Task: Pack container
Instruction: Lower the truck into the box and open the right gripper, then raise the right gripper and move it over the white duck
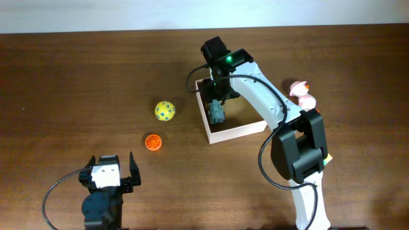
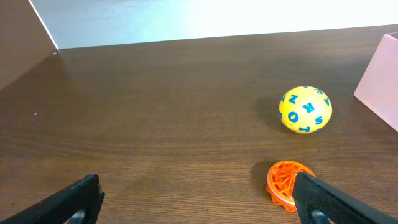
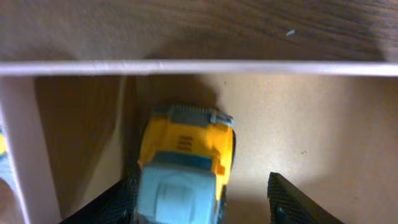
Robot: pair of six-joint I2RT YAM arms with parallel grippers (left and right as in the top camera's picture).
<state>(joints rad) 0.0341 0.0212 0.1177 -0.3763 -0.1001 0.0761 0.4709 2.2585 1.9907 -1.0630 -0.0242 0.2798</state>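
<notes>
The container (image 1: 238,132) is a shallow square box with white walls and a tan inside, at the table's middle right. A yellow and grey-blue toy truck (image 1: 218,114) lies inside it near the left wall. My right gripper (image 1: 218,104) hangs over the truck. In the right wrist view the fingers (image 3: 202,205) are open, one on each side of the truck (image 3: 183,155), below the container's white wall (image 3: 186,67). My left gripper (image 1: 110,163) is open and empty at the front left. The left wrist view shows its fingers (image 2: 199,199) spread wide.
A yellow ball with blue letters (image 1: 165,110) (image 2: 305,110) and an orange lattice wheel toy (image 1: 153,142) (image 2: 285,182) lie left of the container. Two pink toys (image 1: 302,94) lie to its right. The container's wall (image 2: 380,81) shows at the left wrist view's right edge.
</notes>
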